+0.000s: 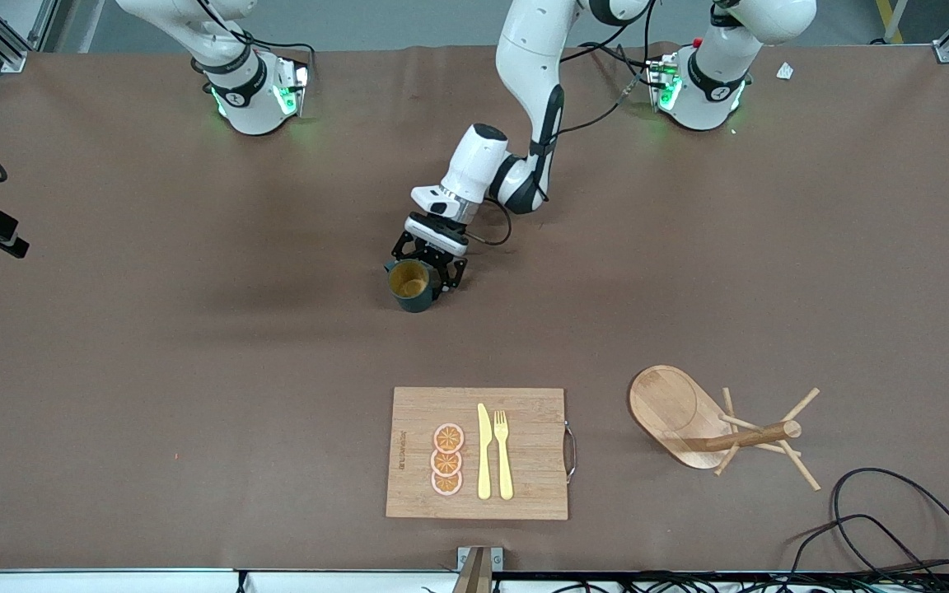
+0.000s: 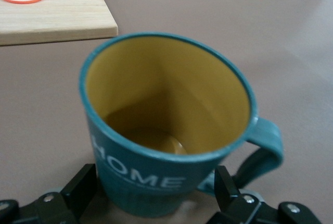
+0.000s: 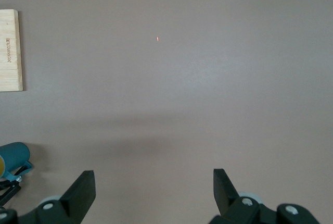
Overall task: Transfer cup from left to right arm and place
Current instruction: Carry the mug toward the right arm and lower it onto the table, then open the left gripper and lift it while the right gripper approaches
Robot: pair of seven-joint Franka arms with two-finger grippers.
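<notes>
The dark teal cup (image 1: 410, 284) with a tan-yellow inside stands on the brown table near its middle, with its handle toward the right arm's end. My left gripper (image 1: 418, 276) is low at the table with its jaws open, one finger on each side of the cup's lower body. The left wrist view shows the cup (image 2: 166, 130), lettered "HOME", between the spread fingers (image 2: 83, 187) of the left gripper (image 2: 155, 174). My right gripper (image 3: 153, 174) is open and empty over bare table. It shows at the left edge of the front view. The cup (image 3: 14, 156) shows at the edge of the right wrist view.
A wooden cutting board (image 1: 532, 412) with orange slices (image 1: 447, 459), a yellow knife (image 1: 483, 453) and a fork (image 1: 502, 453) lies nearer the front camera. A wooden peg rack (image 1: 717, 424) lies tipped over toward the left arm's end. Black cables (image 1: 895, 527) lie by the front edge.
</notes>
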